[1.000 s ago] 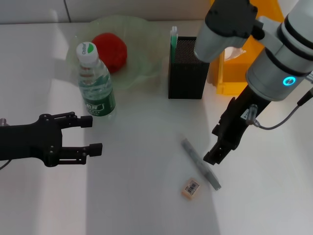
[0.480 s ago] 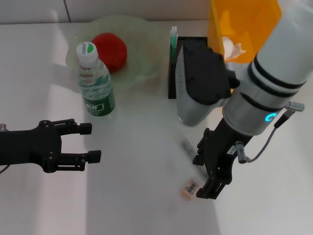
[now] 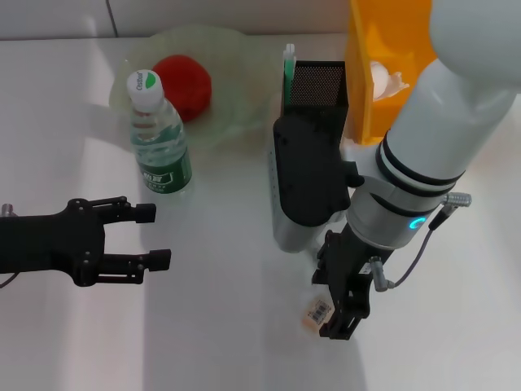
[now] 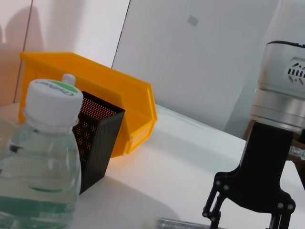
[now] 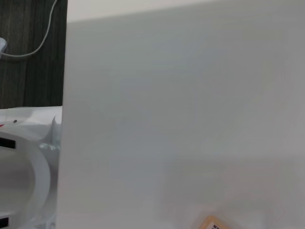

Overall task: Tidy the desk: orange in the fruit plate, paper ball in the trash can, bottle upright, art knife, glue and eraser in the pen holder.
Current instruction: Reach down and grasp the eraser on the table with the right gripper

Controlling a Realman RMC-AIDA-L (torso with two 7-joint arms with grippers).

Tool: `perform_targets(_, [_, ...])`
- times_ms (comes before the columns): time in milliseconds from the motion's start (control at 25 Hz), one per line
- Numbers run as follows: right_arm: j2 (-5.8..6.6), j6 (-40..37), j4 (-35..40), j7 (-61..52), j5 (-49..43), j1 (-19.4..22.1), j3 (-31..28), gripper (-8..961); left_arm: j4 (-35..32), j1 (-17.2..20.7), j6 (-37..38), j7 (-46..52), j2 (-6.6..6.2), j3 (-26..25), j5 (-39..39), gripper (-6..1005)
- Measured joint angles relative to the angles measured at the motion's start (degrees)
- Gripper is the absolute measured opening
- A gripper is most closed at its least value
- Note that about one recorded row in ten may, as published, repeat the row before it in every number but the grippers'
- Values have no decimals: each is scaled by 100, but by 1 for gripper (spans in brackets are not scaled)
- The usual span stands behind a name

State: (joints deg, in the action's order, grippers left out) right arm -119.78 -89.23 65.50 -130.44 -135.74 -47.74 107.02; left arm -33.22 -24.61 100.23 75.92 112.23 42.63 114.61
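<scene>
Black right gripper [image 3: 337, 314] (pointing down) just beside the eraser [image 3: 317, 310].

The right claw [image 3: 338, 314] hangs just beside the eraser [image 3: 316, 313]; bare desk [image 3: 228, 326] lies open toward the left claw [image 3: 155, 236].

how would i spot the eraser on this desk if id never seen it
Find the square black mesh pen holder at the back of the white desk, then come toward the near edge to the right gripper. The eraser lies flat just beside it: a tiny tan block with a white barcode label, the smallest thing there.
</scene>
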Motion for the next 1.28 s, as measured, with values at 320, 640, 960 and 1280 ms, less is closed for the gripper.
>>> perform_targets(320, [-10, 252, -107, -81, 156, -17, 306, 731, 0, 5, 0, 2, 8, -18, 0, 846])
perform_targets(640, [-11, 265, -130, -193, 163, -43, 377, 600, 0, 26, -4, 2, 29, -35, -1, 846])
perform_targets(960, [-11, 236, -143, -282, 134, -55, 427, 492, 0, 6, 1, 2, 50, -20, -1, 846])
perform_targets(1280, [-11, 228, -150, -364, 120, -64, 475, 482, 0, -9, 6, 2, 54, -24, -1, 847])
